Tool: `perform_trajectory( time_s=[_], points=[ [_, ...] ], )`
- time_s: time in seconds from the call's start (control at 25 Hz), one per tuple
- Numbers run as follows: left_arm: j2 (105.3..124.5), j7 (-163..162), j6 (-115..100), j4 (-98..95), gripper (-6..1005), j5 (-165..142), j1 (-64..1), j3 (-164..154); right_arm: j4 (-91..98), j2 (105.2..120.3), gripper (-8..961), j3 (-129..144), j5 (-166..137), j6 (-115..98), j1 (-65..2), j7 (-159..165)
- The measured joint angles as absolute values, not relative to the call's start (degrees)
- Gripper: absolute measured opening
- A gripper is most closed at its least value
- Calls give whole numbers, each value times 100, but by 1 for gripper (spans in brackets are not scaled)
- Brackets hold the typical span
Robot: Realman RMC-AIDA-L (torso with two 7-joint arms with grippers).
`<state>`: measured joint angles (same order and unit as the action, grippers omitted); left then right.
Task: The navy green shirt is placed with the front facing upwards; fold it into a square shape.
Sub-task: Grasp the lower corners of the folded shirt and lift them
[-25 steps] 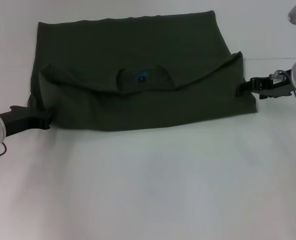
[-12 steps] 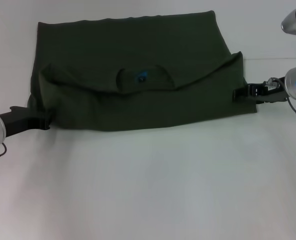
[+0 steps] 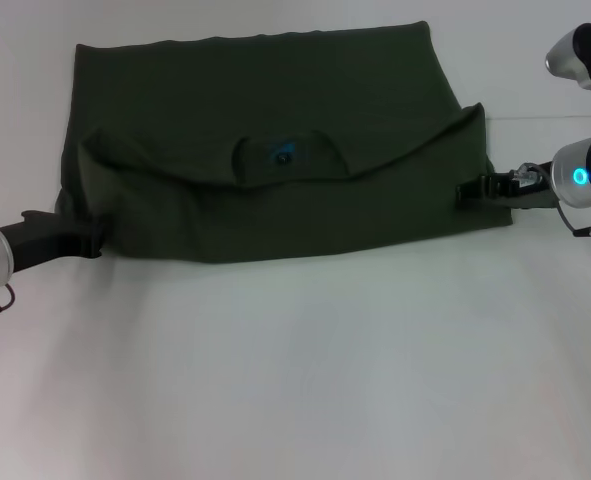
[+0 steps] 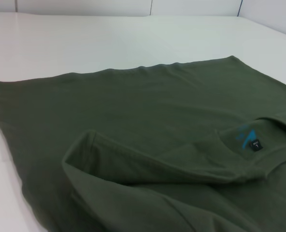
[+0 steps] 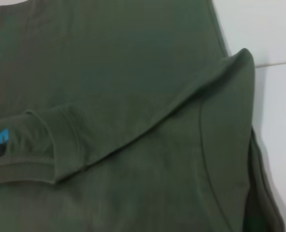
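Head view: the dark olive-green cotton T-shirt (image 3: 275,160) lies half-folded on the white table (image 3: 305,380) (collar label visible). Left gripper (image 3: 87,238) and right gripper (image 3: 467,192) touch opposite edges, grip unclear; uneven pulls could skew the fold.

shirts: 1 navy green shirt (image 3: 275,170) | grippers: 2 – left gripper (image 3: 80,238), right gripper (image 3: 470,190)

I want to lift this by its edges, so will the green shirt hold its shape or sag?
The green shirt will probably sag: its folded layer already droops in soft curves. It looks light. Lying on the smooth white table, it may slide when pushed and bunch up.
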<state>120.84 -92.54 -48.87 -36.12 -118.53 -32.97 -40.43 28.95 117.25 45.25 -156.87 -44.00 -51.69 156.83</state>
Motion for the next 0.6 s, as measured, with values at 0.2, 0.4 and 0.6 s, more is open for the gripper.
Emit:
perform_trajectory(
  time_s=[0.2,0.4,0.6],
  points=[
    [12084,-9260,-4886,-3619,52,-11848,-3296,-4043,2930,11741,559,4667,-15682,-4427,-5174,15645],
    [12084,-9258,-4886,-3621,53,-11823,-3299,-4043,2933,11741,446,4670,-15698,-4438,-5177,15643],
    [12084,-9260,-4887,-3623,54,-11816,-3310,-4036,2947,11741,333,4737,-15709,-4436,-5168,15619]
  ],
)
